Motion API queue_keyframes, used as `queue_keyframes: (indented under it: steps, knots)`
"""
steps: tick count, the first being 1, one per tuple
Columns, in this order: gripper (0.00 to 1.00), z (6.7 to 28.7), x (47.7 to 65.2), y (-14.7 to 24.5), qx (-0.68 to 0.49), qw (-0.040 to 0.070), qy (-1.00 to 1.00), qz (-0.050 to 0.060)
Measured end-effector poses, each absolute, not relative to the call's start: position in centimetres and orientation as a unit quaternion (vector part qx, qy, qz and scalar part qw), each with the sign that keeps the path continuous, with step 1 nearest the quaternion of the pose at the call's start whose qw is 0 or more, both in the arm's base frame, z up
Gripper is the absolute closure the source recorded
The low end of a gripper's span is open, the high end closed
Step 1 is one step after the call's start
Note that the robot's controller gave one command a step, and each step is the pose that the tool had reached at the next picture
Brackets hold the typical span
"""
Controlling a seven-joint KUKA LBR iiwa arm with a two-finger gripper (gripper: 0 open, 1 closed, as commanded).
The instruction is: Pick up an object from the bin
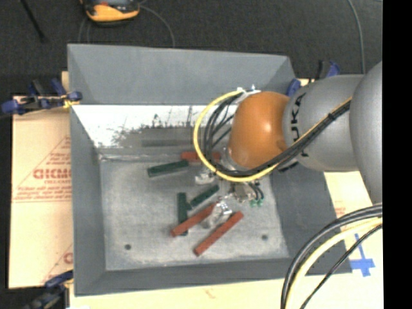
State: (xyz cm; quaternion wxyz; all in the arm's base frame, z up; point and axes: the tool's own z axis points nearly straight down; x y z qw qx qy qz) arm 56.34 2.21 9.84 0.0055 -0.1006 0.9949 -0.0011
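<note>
Orange wrist cover (257, 131) hides the tool (225, 206); open or clenched, I cannot tell. Below lies a red stick (217, 235), mid-bin (132, 201). It looks light, hard, smooth; pinch its thin middle.

A dark, matt floor (212, 18) spreads across the far side. On it at far left lies an orange and black handheld device (109, 2), screen up. A thin cable (168, 26) curves from it to the right. A thin dark rod (29, 13) slants across the far left corner. Another thin cable (355, 11) crosses the floor at far right.
</note>
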Motion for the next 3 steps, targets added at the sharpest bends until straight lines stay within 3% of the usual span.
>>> queue_keyframes:
  steps: [1, 2, 3]
  knots:
    - [0.00, 8.9, 56.8, 3.1, -0.152, 0.001, 0.988, 0.000]
    - [0.00, 11.6, 55.9, 4.4, -0.161, 0.003, 0.987, 0.000]
    - [0.00, 8.7, 56.4, 4.8, -0.229, 0.003, 0.974, -0.001]
